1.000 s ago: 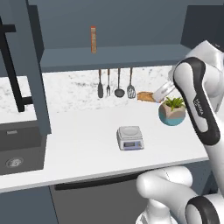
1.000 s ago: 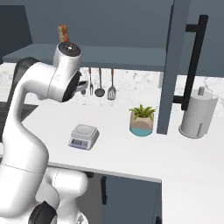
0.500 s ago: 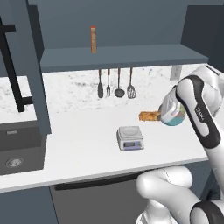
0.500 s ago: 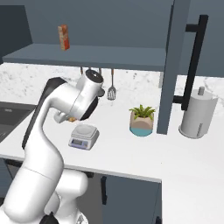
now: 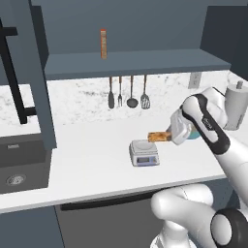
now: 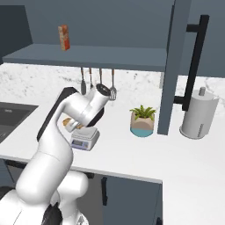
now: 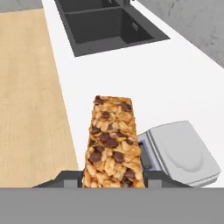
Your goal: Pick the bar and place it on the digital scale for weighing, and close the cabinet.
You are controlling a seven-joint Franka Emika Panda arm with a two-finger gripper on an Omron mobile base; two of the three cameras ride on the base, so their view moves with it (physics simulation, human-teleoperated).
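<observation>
I have the two-finger gripper (image 7: 113, 175) clamped on the near end of the flat golden-brown granola bar (image 7: 113, 142), which sticks straight out ahead of the fingers along their line of reach. In the left base view the bar (image 5: 159, 136) hangs in the air just above the far right corner of the small light-grey digital scale (image 5: 144, 152) with its silver plate, its long axis running along the white counter (image 5: 97, 160), parallel to the back wall. The scale sits mid-counter, well in from the front edge. From the hand camera the scale (image 7: 181, 152) lies just to one side of the bar, below it, not yet under it. So my judgement: shift the bar sideways over the plate, then lower. The dark slate-blue cabinet door (image 6: 176, 66) with its black bar handle stands open.
</observation>
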